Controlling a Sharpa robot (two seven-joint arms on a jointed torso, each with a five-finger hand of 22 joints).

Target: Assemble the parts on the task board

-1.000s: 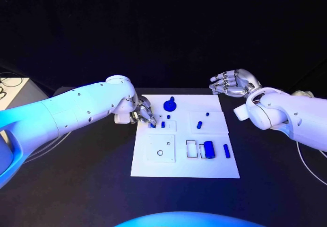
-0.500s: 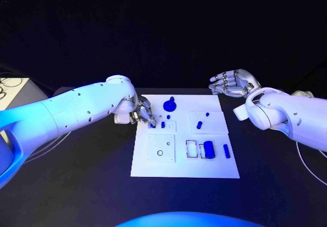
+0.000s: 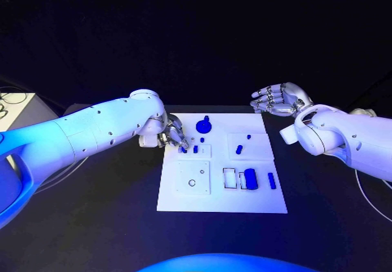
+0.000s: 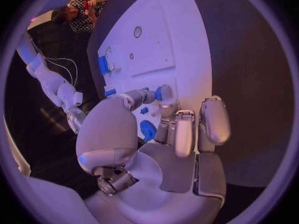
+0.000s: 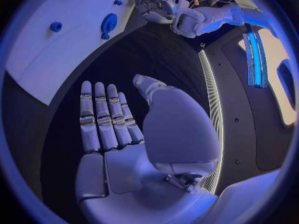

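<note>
Here, at ten o'clock of the task board [image 3: 220,199]: the left hand [image 3: 172,136], reaching in over the board's left edge. Thumb and one finger closed on a small blue peg [image 4: 162,92], seen up close in the left wrist view; other fingers [image 4: 214,120] curled down beside it, touching nothing. Peg low over the board's white surface, at the ten o'clock corner of a small raised oblong plate [image 3: 200,151]; cannot tell whether seated in a hole or lifted clear. Just beside it on the same plate, a second short peg [image 3: 195,149], upright and untouched.

Up at twelve o'clock on the board, a larger blue knob [image 3: 203,124]; below it a tiny blue stud [image 3: 201,140]. Near two o'clock, a slanted blue pin [image 3: 238,149]. Around four o'clock, a thick blue cylinder [image 3: 251,179] lying beside a white frame [image 3: 230,178], and a slim blue bar [image 3: 271,181] just to its three o'clock side. At eight o'clock, a white square plate with a round hole [image 3: 194,178].

Off the board, beyond its one o'clock corner: the right hand [image 3: 278,100], raised above the black table [image 3: 98,226], well apart from every part. Released, fingers straight and side by side, thumb set apart, nothing in the palm.
</note>
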